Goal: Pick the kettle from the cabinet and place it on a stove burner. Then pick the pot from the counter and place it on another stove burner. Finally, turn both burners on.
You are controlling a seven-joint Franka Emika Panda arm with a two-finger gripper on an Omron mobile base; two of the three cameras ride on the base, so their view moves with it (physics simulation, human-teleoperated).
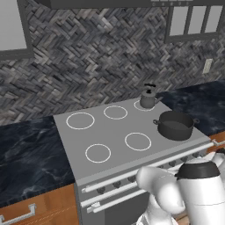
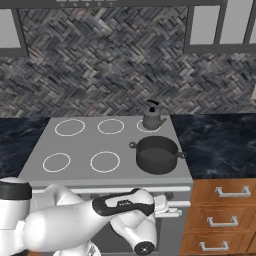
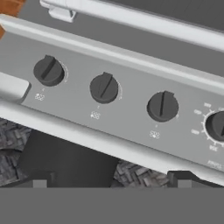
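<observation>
The kettle [image 2: 152, 119] sits on a rear burner of the stove [image 2: 85, 145] and the pot [image 2: 157, 155] on the front burner just before it, so what is left, by the look of things, is turning the two burners on. The thing to grip is therefore a knob.

The jaws [image 3: 111, 180] stand spread wide with nothing between them, their dark tips low in the hand view, pointed at the stove's control panel [image 3: 122, 111]. Straight ahead of the jaws, slightly above them, are three round dark knobs in a row — the left knob [image 3: 48, 70], the middle knob [image 3: 103, 88] and the right knob [image 3: 162, 106] — and a fourth knob [image 3: 217, 125] lies off past the right tip at the frame edge. In the right base view the hand [image 2: 165, 206] is down in front of the stove's front edge, below the pot.

Each knob looks small, rigid and smooth, with a raised bar across its face. I judge the bar the best place to take hold: fingers closing on either side of it would give purchase for turning, whereas squeezing the round rim might slip. A knob should turn with little force and will not deform — but the jaws must be lined up with the bar and centred, or the grip may twist off. Which knob governs which burner cannot be read here; the markings are too small.
</observation>
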